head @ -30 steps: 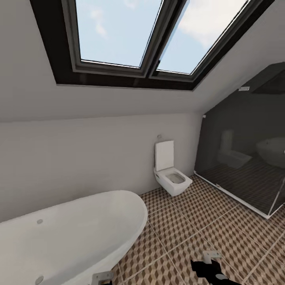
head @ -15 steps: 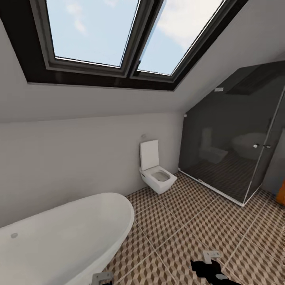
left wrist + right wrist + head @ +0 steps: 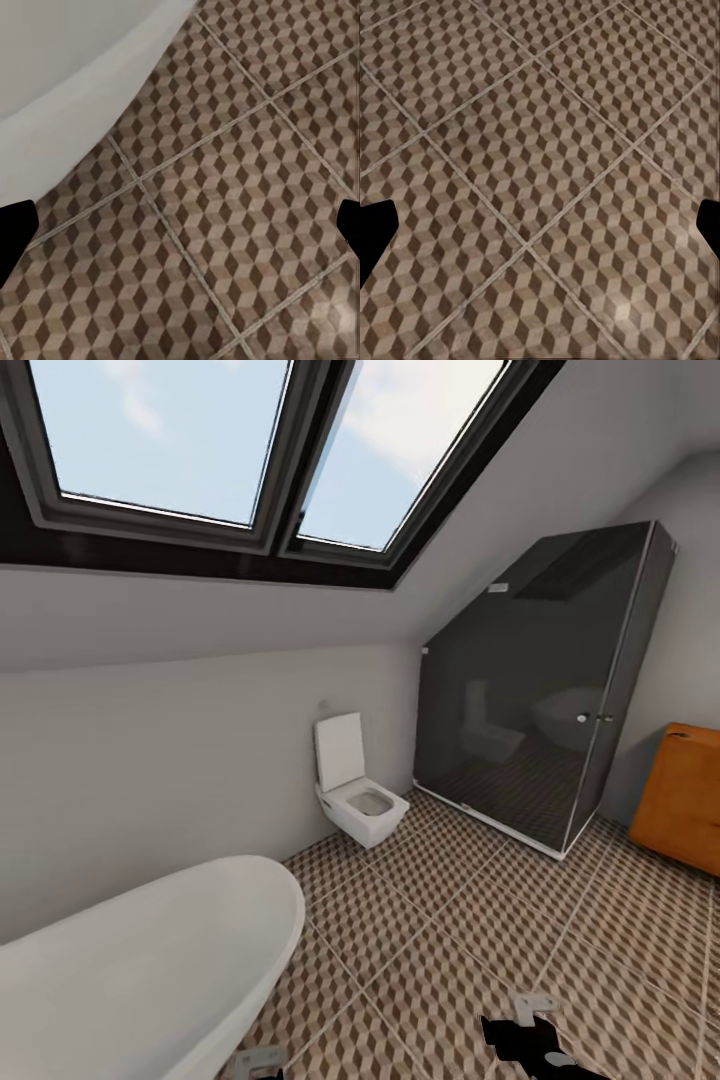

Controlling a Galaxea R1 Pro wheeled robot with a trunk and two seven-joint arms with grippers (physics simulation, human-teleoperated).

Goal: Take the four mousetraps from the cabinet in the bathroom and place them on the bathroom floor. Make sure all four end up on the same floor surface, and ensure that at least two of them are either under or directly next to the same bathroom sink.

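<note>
**Head view swung right; cabinet now in frame**

Since the earlier frames my head camera has panned right: every fixture has slid toward the left of the frame, and that shift is the camera's, not the fixtures'.

1. Skylight [image 3: 250, 450]: fills the upper left of the head view, dark frame, two panes of sky.
2. Bathroom floor [image 3: 480, 920]: cube-pattern tiles with pale grout cover the lower centre and lower right. Both wrist views look down on the same tiles.
3. Bathtub [image 3: 140, 970]: curved white tub at lower left. Its white wall also appears in the left wrist view [image 3: 67, 82], close to my left arm.
4. Shower enclosure [image 3: 540, 680]: dark glass, right of centre, standing on the tiles.
5. Cabinet [image 3: 685, 795]: orange-brown wood at the right edge, just beside the enclosure, cut off by the frame. No mousetraps can be made out from here.
6. Toilet [image 3: 355, 790]: white, lid raised, centre of frame against the wall, between tub and enclosure.
7. Left gripper [image 3: 258, 1063]: bottom edge, left of centre. Right gripper [image 3: 535, 1010]: bottom edge, right of centre. In each wrist view my fingers show as dark tips at opposite side edges, spread wide with nothing held.
</note>
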